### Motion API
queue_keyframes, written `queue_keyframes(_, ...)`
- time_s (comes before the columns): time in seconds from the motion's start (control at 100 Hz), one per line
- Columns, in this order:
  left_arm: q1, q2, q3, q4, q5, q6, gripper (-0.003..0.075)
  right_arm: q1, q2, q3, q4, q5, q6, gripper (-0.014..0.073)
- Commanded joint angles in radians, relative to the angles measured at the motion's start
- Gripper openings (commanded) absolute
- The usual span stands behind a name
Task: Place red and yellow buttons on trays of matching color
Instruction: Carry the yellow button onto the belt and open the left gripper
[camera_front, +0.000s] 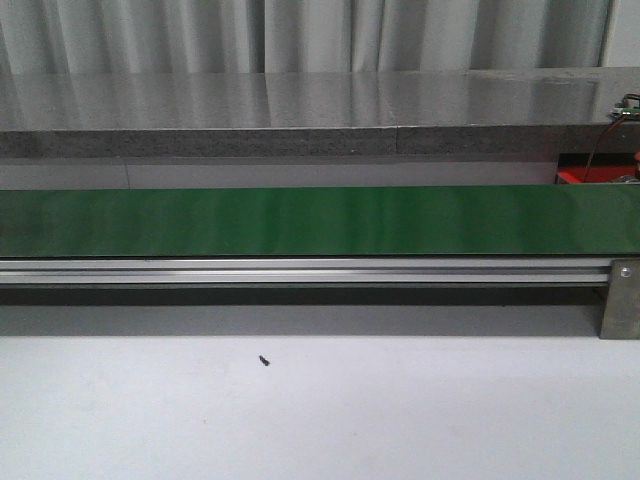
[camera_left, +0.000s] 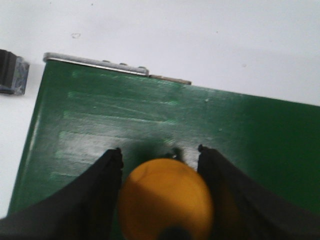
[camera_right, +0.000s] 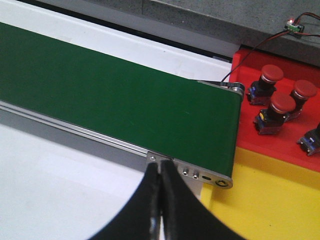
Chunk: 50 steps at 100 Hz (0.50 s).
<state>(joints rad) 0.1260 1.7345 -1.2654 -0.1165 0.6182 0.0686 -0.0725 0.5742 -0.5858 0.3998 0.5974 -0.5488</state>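
Observation:
In the left wrist view my left gripper (camera_left: 160, 150) is half open around a yellow button (camera_left: 165, 197), just above the end of the green conveyor belt (camera_left: 250, 135). In the right wrist view my right gripper (camera_right: 161, 165) is shut and empty, above the white table by the belt's end bracket. Past that end lies a red tray (camera_right: 280, 145) holding three red buttons (camera_right: 282, 103) and a dark part at the picture's edge. A yellow tray (camera_right: 270, 200) adjoins it, with no button showing on its visible part. Neither gripper shows in the front view.
The green belt (camera_front: 320, 220) crosses the front view on an aluminium rail, with a grey ledge behind it. A corner of the red tray (camera_front: 590, 175) and a small wired circuit board (camera_right: 295, 25) sit at the far right. A black block (camera_left: 10, 72) lies beside the belt's end.

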Motion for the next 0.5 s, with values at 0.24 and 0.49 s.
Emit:
queue_keyframes(0.24, -0.034, -0.136, -0.026, -0.021, -0.037, 0.011, 0.0650, -0.002, 0.000, -0.024, 0.021, -0.072, 0.002, -0.0096)
queue_keyframes(0.49, -0.025, -0.244, -0.026, -0.012, -0.100, 0.011, 0.0650, -0.002, 0.000, -0.024, 0.021, -0.072, 0.002, -0.0096)
